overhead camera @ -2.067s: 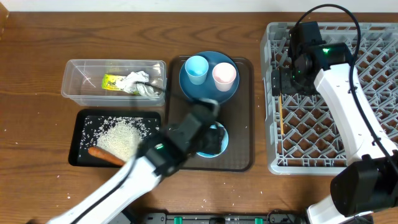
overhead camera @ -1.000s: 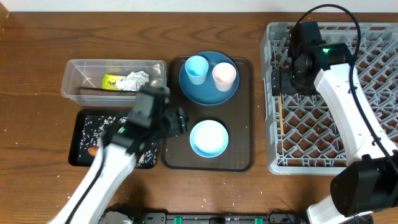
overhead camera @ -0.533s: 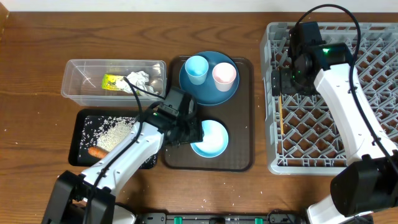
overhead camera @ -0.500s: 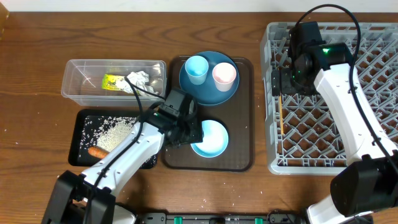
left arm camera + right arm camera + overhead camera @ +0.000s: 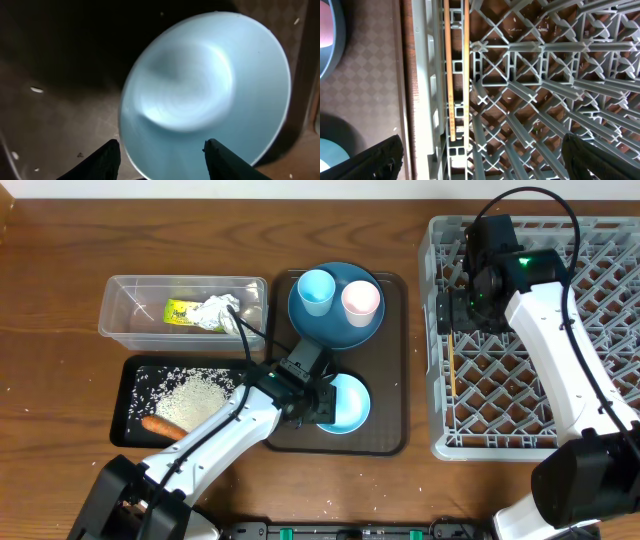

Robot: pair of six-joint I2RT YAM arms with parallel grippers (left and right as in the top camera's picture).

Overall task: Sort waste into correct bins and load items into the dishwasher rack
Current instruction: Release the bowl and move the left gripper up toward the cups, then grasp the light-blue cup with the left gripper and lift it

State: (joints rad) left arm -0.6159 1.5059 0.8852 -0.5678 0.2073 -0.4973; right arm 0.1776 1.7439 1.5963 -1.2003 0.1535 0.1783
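Tissue and a yellow-green wrapper lie in the clear tub at the left; below it the black tray holds rice and a carrot piece. On the brown tray in the middle, the left gripper is over the bowl, its fingers apart with the near rim between them. The plate behind it carries a blue cup and a pink cup. At the right, the chopsticks lie in the rack, with the right gripper wide open and empty above it
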